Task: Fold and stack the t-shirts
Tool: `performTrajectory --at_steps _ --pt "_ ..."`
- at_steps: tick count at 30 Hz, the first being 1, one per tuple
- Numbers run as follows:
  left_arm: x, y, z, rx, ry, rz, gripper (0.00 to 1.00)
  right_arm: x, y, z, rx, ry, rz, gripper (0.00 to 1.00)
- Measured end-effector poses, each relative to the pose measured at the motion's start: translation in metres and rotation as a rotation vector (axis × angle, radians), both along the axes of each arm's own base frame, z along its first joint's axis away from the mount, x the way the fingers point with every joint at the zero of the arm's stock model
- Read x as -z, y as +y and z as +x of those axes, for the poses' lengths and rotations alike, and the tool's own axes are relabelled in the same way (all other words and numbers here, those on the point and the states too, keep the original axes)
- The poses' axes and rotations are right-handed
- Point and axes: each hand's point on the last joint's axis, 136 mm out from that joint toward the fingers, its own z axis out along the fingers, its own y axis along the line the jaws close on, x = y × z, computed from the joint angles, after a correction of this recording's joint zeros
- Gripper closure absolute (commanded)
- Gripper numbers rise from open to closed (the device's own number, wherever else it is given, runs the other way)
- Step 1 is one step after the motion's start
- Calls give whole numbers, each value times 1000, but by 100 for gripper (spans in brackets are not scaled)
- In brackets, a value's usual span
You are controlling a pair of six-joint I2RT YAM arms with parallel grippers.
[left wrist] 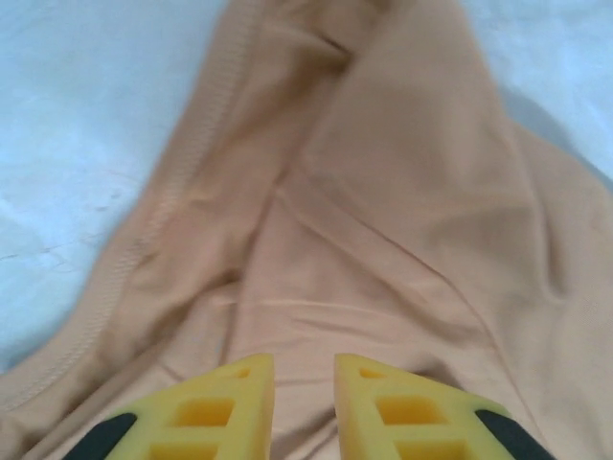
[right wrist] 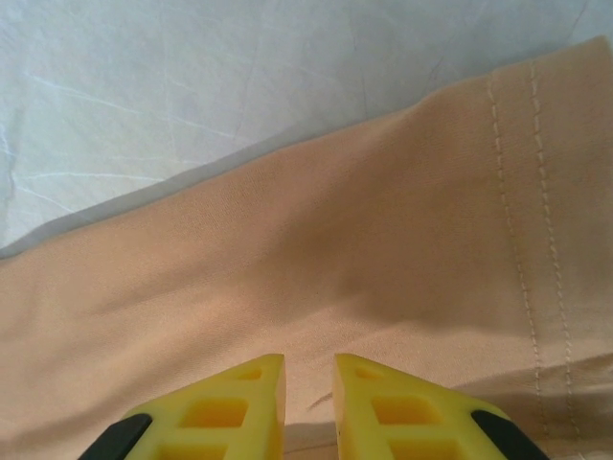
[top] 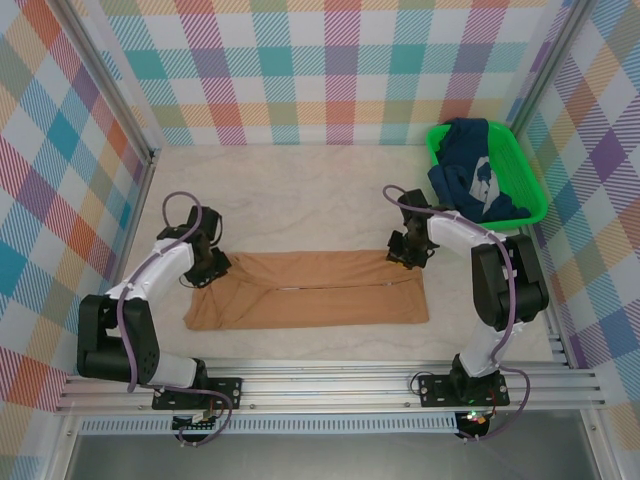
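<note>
Yellow-fingered and nearly shut, my left hand (left wrist: pixel 304 369) and right hand (right wrist: pixel 308 369) sit at opposite far corners of the tan-orange cloth t-shirt (top: pixel 310 292), half-folded lengthwise on the pale worktop (top: pixel 300 190). Whether they pinch it I cannot tell. Next, I judge: secure both corners, fold again.

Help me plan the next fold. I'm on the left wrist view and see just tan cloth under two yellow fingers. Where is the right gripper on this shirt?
Observer: The right gripper is at the far right corner of the tan-orange t-shirt, opposite the left gripper at the far left corner.
Operator: How does the shirt lie overall?
Observer: As a long band running left to right between the arms, with a fold line along its middle.
Operator: And the second shirt?
Observer: The navy t-shirt is crumpled in the green basket at the table's far right corner.
</note>
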Motion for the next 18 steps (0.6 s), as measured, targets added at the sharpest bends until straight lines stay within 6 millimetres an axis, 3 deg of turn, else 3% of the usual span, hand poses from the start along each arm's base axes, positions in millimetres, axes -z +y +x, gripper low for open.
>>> performTrajectory --at_steps 7,18 --pt "16 20 -6 -56 13 -26 73 0 5 -2 -11 7 29 78" --pt "39 15 4 18 -25 -59 73 0 6 -3 -15 10 37 79"
